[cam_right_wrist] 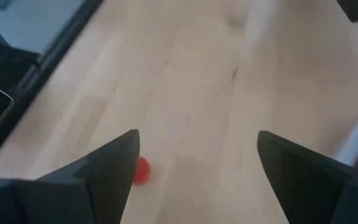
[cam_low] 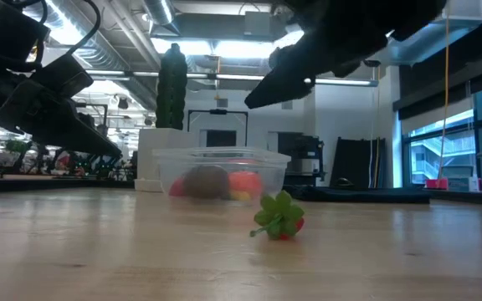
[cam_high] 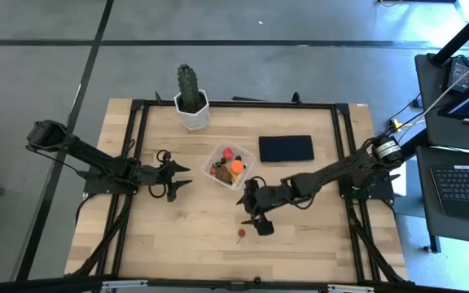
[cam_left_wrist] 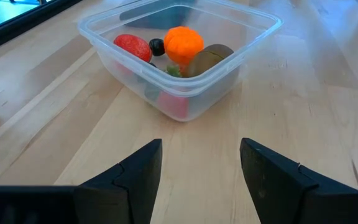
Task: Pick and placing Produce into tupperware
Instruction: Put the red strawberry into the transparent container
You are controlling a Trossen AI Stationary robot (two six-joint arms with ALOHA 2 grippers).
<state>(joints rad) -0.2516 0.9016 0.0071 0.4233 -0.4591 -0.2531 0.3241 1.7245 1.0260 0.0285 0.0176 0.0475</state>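
Observation:
The clear square tupperware [cam_high: 229, 164] sits mid-table, holding a red piece [cam_left_wrist: 132, 46], an orange ball [cam_left_wrist: 183, 42], a brown lump [cam_left_wrist: 209, 57] and a dark berry [cam_left_wrist: 157, 45]. A small red strawberry with a green top [cam_low: 279, 216] lies alone on the wood near the front edge [cam_high: 241, 233]. My right gripper [cam_high: 259, 220] hovers open above the table just right of the strawberry, which shows beside one finger [cam_right_wrist: 141, 170]. My left gripper [cam_high: 179, 178] waits open, left of the tupperware, fingers pointing at it.
A green cactus in a white pot [cam_high: 190, 102] stands at the far edge. A flat dark rectangle [cam_high: 286, 148] lies right of the tupperware. Bare wood stretches along the near edge around the strawberry. A black frame [cam_high: 347, 130] borders the table.

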